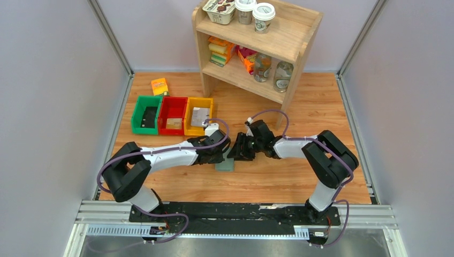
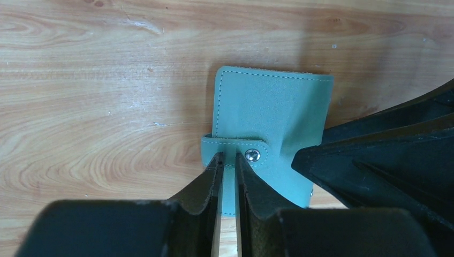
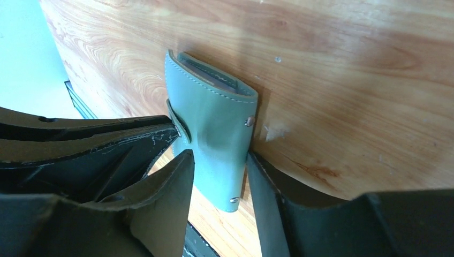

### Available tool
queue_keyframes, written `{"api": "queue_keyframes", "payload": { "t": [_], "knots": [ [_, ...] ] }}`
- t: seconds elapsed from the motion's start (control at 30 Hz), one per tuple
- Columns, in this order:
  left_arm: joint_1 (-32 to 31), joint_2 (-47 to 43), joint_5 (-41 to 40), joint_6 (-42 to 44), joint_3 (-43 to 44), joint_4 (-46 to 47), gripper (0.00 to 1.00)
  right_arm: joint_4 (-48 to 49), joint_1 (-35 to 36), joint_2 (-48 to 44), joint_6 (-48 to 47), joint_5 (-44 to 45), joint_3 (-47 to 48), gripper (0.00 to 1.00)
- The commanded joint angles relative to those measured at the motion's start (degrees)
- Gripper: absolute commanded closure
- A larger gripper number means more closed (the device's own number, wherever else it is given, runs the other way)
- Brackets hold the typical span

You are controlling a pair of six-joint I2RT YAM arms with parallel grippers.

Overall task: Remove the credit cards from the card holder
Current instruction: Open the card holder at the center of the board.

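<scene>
Card holder place: the card holder [image 1: 225,165] lies on the table [image 1: 300,179] at its middle, under the two gripper heads; from above only its near end shows.
Card holder state: closed, cover up, with the snap tab [image 2: 235,145] wrapped over from its left long edge and the metal stud [image 2: 252,155] showing on top.
Long axis: as far as the wrist views show, it runs roughly near to far; the far short end shows the stacked inner layers.
Left arm pose: shoulder link leaning left from its base, forearm stretched right to the table's middle, wrist tipped down.
Left gripper: the left gripper [image 2: 227,157] has its fingertips at the snap tab with only a thin slit between the jaws; I cannot tell whether they pinch the tab.
Right arm pose: elbow raised on the right, forearm reaching left, wrist tipped down and almost meeting the left one.
Right gripper: the right gripper [image 3: 217,160] is open at the holder's right side, one finger over the cover and the other by the right long edge; whether it squeezes cannot be told.
Nearby: green, red and yellow bins [image 1: 172,114] stand far-left of the holder.
</scene>
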Motion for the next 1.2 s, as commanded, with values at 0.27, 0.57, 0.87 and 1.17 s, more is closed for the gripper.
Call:
{"api": "queue_keyframes", "payload": {
  "t": [0.27, 0.57, 0.87, 1.17],
  "knots": [
    [0.93, 5.18, 5.78, -6.01, -6.94, 3.83, 0.84, -13.20, 4.14, 4.62, -2.77, 10.85, 3.14, 0.59],
    [0.93, 1.68, 5.34, -3.29, -4.92, 2.70, 0.80, -9.41, 4.49, -2.92, -3.64, 9.08, 1.29, 1.00],
    [-3.20, -4.22, 2.35, -2.66, 2.46, -1.97, 0.64, -18.55, 7.22, -9.09, -5.66, 17.51, 4.36, 1.00],
    [-3.20, -4.31, 1.48, -4.77, 3.69, -0.91, 0.52, -20.66, 8.63, -9.97, -5.75, 19.36, 5.16, 1.00]
  ]
}}
